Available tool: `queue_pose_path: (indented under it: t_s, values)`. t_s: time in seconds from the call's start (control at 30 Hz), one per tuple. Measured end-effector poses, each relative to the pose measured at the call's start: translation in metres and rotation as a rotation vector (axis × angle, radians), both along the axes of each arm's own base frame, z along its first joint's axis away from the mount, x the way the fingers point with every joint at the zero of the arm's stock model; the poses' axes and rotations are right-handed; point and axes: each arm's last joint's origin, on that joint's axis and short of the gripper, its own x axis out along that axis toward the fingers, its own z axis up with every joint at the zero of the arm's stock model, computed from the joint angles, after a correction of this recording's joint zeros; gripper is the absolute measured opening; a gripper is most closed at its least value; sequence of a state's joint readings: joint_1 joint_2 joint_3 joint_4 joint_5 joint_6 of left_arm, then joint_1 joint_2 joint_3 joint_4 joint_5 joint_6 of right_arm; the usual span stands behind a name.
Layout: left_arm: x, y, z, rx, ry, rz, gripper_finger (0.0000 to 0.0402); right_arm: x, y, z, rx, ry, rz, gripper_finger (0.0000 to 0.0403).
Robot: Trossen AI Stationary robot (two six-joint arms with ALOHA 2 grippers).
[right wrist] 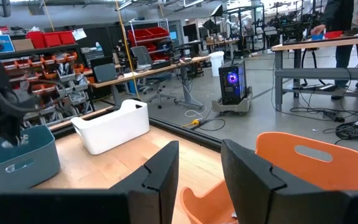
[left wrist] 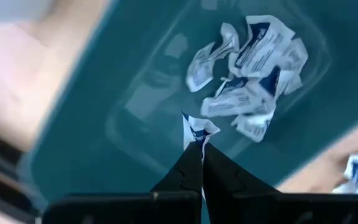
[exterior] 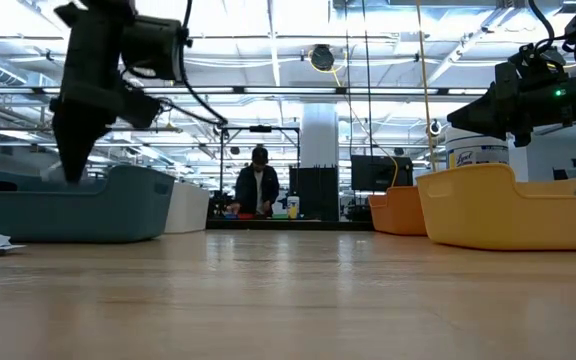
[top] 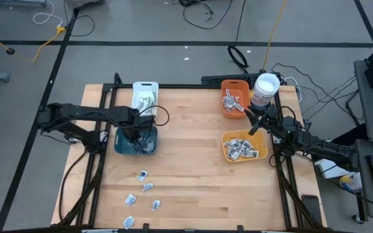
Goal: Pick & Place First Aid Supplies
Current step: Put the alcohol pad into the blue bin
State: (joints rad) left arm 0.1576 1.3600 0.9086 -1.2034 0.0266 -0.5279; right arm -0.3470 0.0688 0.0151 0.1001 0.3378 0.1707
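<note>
My left gripper [top: 136,133] hangs over the teal bin [top: 118,141] at the table's left, pointing down and shut on a small white packet with blue print [left wrist: 197,129]. Several more first aid packets [left wrist: 250,68] lie on the bin's floor. In the low view the left gripper [exterior: 69,168] stands just above the teal bin [exterior: 78,208]. Several loose packets [top: 142,175] lie flat on the wood nearer the front edge. My right gripper [top: 250,118] waits at the right between the orange and yellow bins. In its own wrist view the right gripper [right wrist: 201,167] is open, with nothing between its fingers. My left gripper pinches the packet's lower end [left wrist: 199,142] between its two fingertips [left wrist: 188,167]. It comes from above, pointing down. The rest of the packet sticks out past the tips, lifted clear above the teal bin's floor [left wrist: 135,124].
A white bin [top: 145,97] with packets stands behind the teal one. An orange bin [top: 234,97], a yellow bin [top: 243,146] and a white-lidded tub [top: 265,87] stand at the right. Bare wood lies in the table's middle. A person stands far behind the table [exterior: 258,185].
</note>
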Motion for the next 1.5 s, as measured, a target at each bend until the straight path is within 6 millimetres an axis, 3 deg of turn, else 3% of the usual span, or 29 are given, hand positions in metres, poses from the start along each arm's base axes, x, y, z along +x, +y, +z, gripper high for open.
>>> queue_pose_path:
  t_s: [0.27, 0.47, 0.7, 0.9, 1.13, 1.5]
  values:
    - [-0.006, -0.007, -0.035, -0.014, -0.018, 0.090, 0.0000, 0.000, 0.000, 0.000, 0.000, 0.000, 0.000, 0.0116]
    - [-0.008, -0.008, -0.038, -0.010, -0.005, 0.153, 0.0018, 0.000, 0.000, 0.000, 0.000, 0.000, 0.000, 0.0116]
    - [-0.008, -0.008, -0.035, -0.016, 0.005, 0.231, 0.0131, 0.000, 0.000, 0.000, 0.000, 0.000, 0.000, 0.0116]
    - [-0.001, -0.017, -0.011, 0.010, 0.000, 0.384, 0.0235, 0.000, 0.000, 0.000, 0.000, 0.000, 0.000, 0.0116]
    - [0.011, -0.050, 0.017, 0.008, -0.042, 0.563, 0.0292, 0.000, 0.000, 0.000, 0.000, 0.000, 0.000, 0.0116]
    - [0.041, -0.137, 0.035, 0.000, 0.005, 0.763, 0.0303, 0.000, 0.000, 0.000, 0.000, 0.000, 0.000, 0.0116]
